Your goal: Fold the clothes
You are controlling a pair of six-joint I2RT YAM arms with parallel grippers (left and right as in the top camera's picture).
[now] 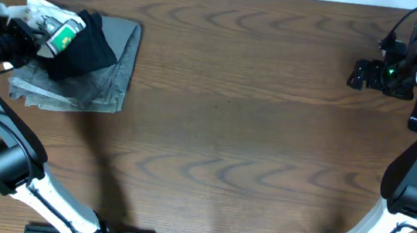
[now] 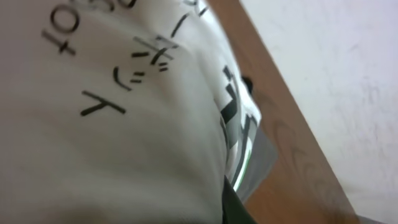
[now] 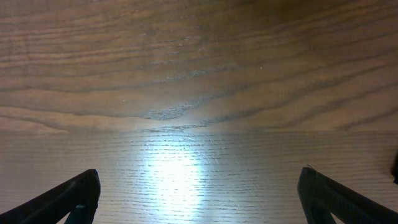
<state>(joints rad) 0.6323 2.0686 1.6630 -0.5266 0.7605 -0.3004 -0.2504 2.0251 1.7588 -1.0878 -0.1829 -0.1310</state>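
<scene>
- The left gripper [image 1: 17, 33] is closed narrow and seems to pinch the white T-shirt [image 1: 42, 15]. The fingers themselves are mostly hidden, because fabric fills much of the left wrist view.
- The T-shirt is bunched on the upper left part of the grey cloth [image 1: 96, 81], as the overhead view shows it.
- A black garment [image 1: 87, 49] lies on the grey cloth, touching the T-shirt. If the shirt is lifted, I think it can drag this garment along or disturb the grey cloth.
- A pinch at only one place can let the shirt hang twisted, so it does not spread flat.
- The right gripper [image 1: 359, 73] stands wide and empty, far to the right of the grey cloth (too far to help now).
- Count: one T-shirt, one black garment, one grey cloth, two grippers.
</scene>
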